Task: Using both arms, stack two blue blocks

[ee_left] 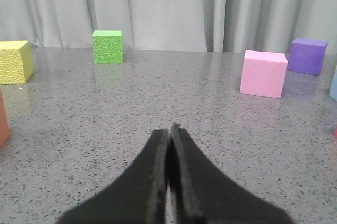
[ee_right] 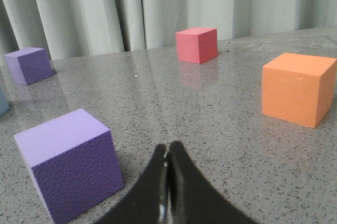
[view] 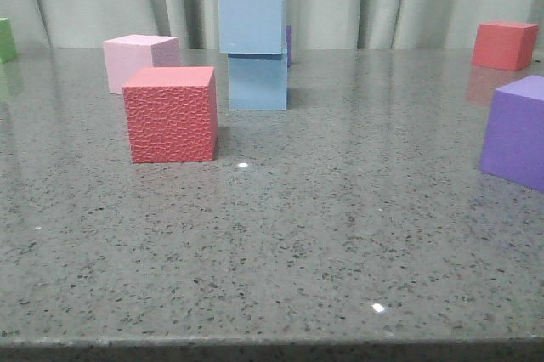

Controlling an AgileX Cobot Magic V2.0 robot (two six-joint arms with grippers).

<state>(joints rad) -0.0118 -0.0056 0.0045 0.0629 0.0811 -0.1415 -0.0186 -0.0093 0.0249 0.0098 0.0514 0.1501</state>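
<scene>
a speckled grey worktop [view: 280,243] carries the scene: two blue blocks stand stacked toward its far edge, near the middle, the upper blue block [view: 252,18] resting on the lower blue block [view: 257,82], slightly offset. just in front and left sits a red cube [view: 170,114], a pale pink cube [view: 136,60] behind it. a purple cube [view: 517,131] sits at the right edge. the left gripper [ee_left: 169,132] hangs low over the worktop with fingers pressed together, holding nothing; the right gripper [ee_right: 168,150] likewise, beside a purple cube [ee_right: 71,162].
</scene>
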